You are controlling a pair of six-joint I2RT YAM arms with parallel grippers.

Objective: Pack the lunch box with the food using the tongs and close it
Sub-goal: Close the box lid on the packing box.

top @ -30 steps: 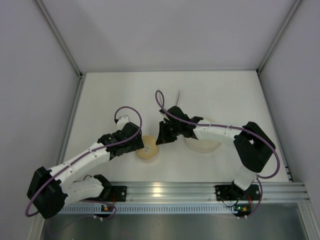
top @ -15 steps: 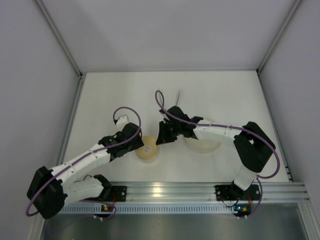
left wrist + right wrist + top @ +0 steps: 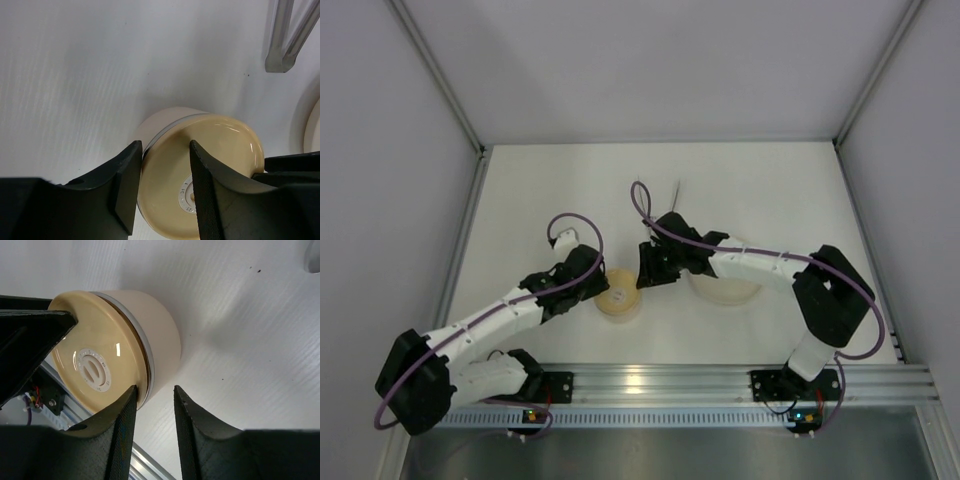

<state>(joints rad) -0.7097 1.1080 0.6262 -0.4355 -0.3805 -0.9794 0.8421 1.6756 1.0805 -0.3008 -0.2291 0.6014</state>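
Observation:
The lunch box point(image 3: 618, 300) stands at the middle of the table with its tan lid point(image 3: 220, 160) on it, above a silver band and a pale wall point(image 3: 155, 325). My left gripper point(image 3: 597, 290) is at its left side, open. One finger point(image 3: 125, 185) is beside the rim and the other point(image 3: 212, 195) is over the lid top. My right gripper point(image 3: 645, 277) is at the box's right side, open point(image 3: 155, 390), its left finger against the lid rim. The tongs point(image 3: 677, 190) lie farther back point(image 3: 287, 35). The food is hidden.
The pale round plate point(image 3: 730, 290) sits right of the lunch box, partly under my right arm; its edge shows in the left wrist view point(image 3: 312, 125). White walls with metal posts close in the table on three sides, and an aluminium rail point(image 3: 650, 380) runs along the near edge.
The left gripper's jaws have narrowed over the lid's left rim. The right gripper's jaws were shut and now stand apart. Both arms have shifted only slightly.

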